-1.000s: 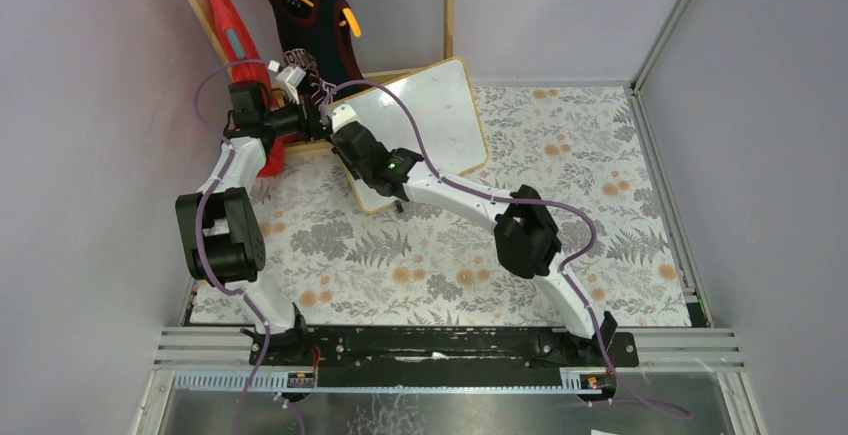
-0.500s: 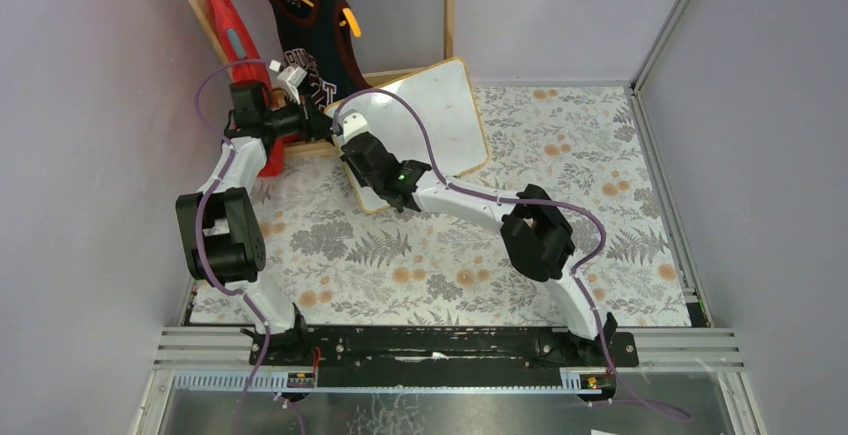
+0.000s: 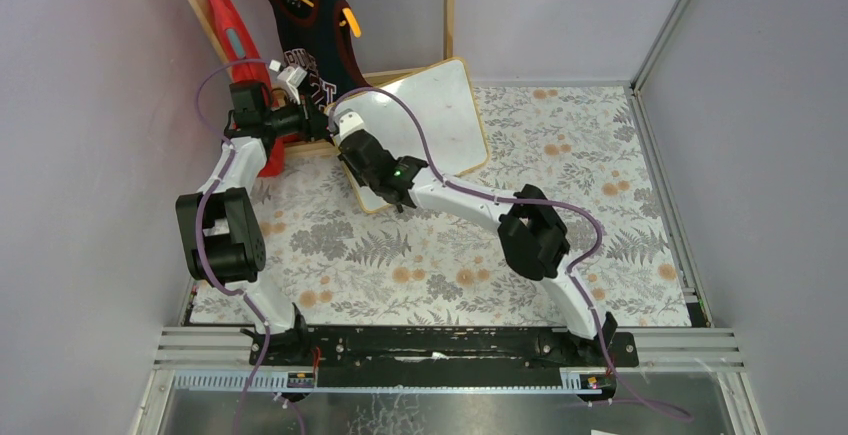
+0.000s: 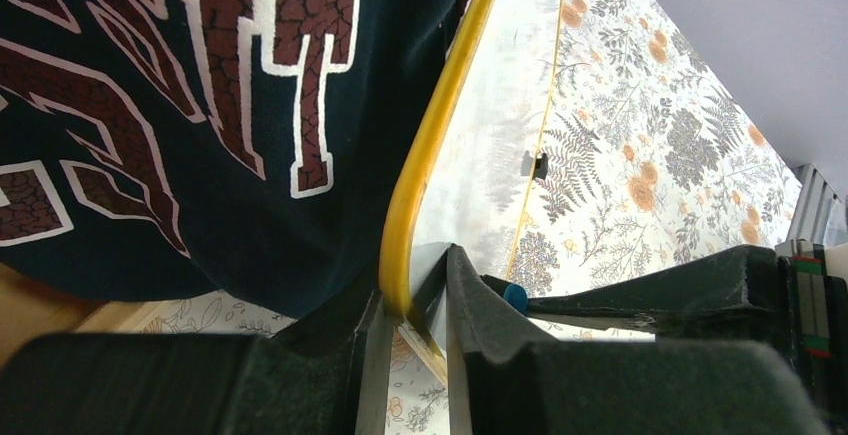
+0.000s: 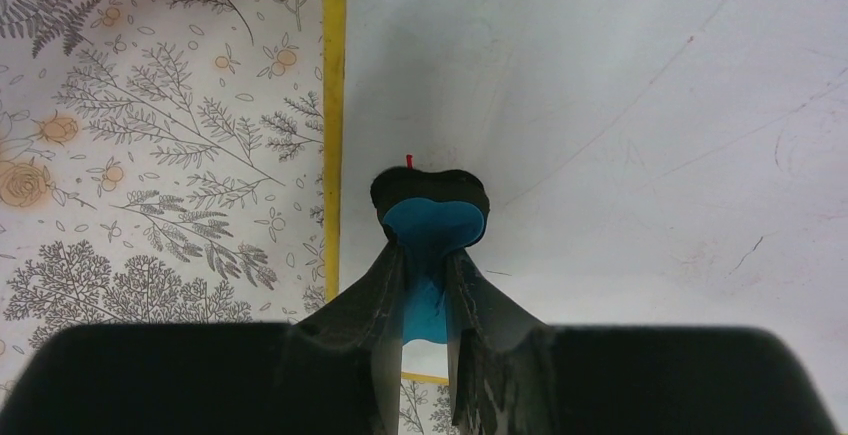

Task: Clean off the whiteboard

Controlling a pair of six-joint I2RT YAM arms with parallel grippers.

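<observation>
**Item: whiteboard [image 3: 445,105].** White glossy face with a thin light-wood frame and rounded corners. It sits askew at the far left of the floral table cloth [image 3: 600,185], with its far-left corner by the foot of the wooden rack [image 3: 449,5]. It is tipped up, not lying flat.

**Marks on the board.** One short red stroke [image 5: 408,160] shows just beyond the eraser. Elsewhere there are faint grey scuffs and hairlines.

**Item: left gripper [image 4: 412,290].** The jaws are narrowed onto the board's left frame edge, one finger on each side of the wood. It reaches in from the left.

**Item: right gripper [image 5: 425,260].** The jaws are pinched on the eraser [image 5: 430,217], which has a blue body and a black felt pad. The pad is pressed to the white face, just inside the left frame strip and near the left gripper's hold.

**Surroundings.**
- A dark jersey [image 4: 200,105] with maroon, white-edged lettering hangs on the rack, its hem just beside the clamped edge.
- A red garment [image 3: 232,30] hangs to the left of the jersey.
- The grey enclosure walls stand on the left, far and right sides.
</observation>
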